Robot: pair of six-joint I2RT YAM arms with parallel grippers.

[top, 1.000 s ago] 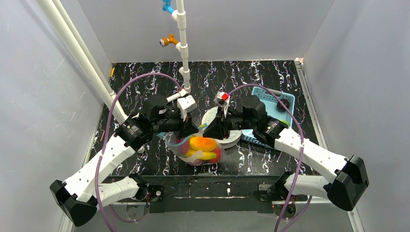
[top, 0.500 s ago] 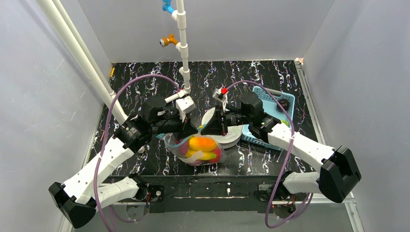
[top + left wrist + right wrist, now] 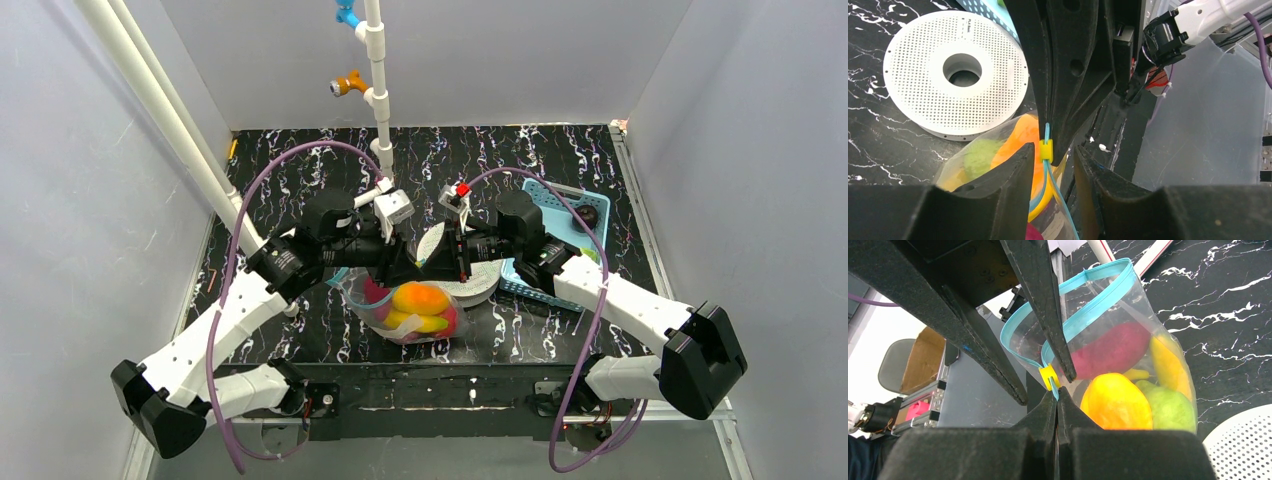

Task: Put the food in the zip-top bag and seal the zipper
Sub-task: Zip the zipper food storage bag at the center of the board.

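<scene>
Zip-top bag (image 3: 412, 312) filled, mouth not sealed, and there's a swap of grip at the slider!
Left pincer (image 3: 1054, 152) has just sprung apart, its jaws now narrowly open astride the yellow slider (image 3: 1046, 150), while the right pincer (image 3: 1057, 399) has clamped tight on the zipper (image 3: 1098, 305) right beside it. The bag sits mid-surface (image 3: 300, 180), just near of the white spool (image 3: 480, 283), food (image 3: 1115, 402) showing through its side. The teal loop gapes, so sealing looks barely begun. My read: right anchors the strip, left must retake the slider and run it along.
</scene>
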